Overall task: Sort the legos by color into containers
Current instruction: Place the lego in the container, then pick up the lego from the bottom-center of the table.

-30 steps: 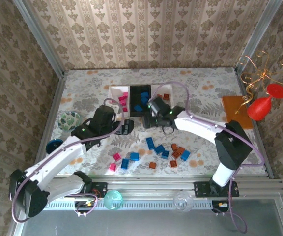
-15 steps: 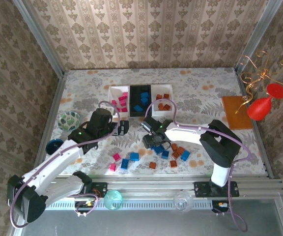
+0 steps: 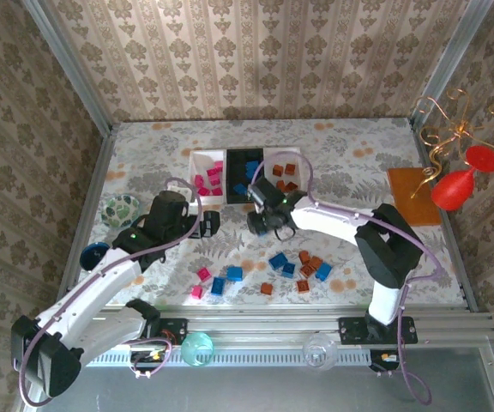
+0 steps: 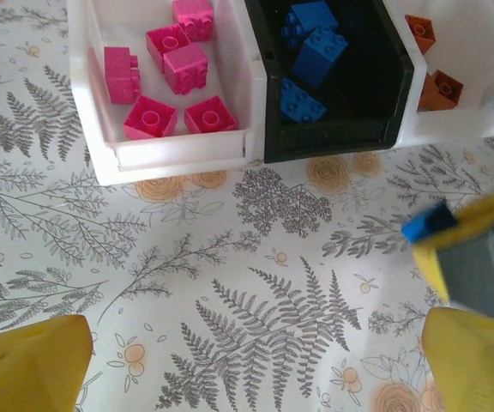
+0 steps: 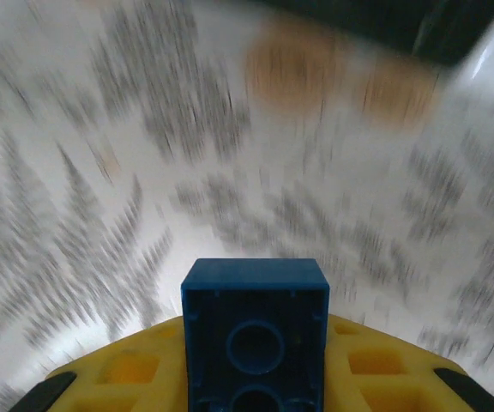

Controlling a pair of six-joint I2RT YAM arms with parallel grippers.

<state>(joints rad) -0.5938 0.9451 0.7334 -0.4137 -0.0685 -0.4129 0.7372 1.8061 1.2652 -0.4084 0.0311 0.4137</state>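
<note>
Blue plastic sits in the right pincer [image 3: 262,221]; its own wrist view shows one blue brick [image 5: 256,330] clamped between the yellow fingers, its hollow underside towards the lens, the jaws narrowed onto its sides. In the top view this pincer hangs at the centre of the frame, just below the row of trays, over the patterned counter [image 3: 350,163]. The left wrist view catches the same brick as a blue corner near the right edge, below and to the right of the black tray [image 4: 268,103].

The step in hand, as I judge it, is the carry of this brick to its tray. Blue bricks [image 4: 316,51] already lie in the black tray, pink bricks [image 4: 183,69] in the left white tray [image 4: 170,159], and orange bricks [image 4: 440,90] in the right white tray [image 4: 478,51]; so the black one is the target.

The next move calls for height enough to clear the near wall, a stop over the black middle rather than the white walls on either side, then a release.

The left pincer [image 3: 210,225] stands spread wide and empty at centre-left of the top view; its yellow tips fill the two lower corners of its wrist view.

Loose bricks [image 3: 279,260] of all three colours lie in the lower centre, so much sorting remains.
</note>
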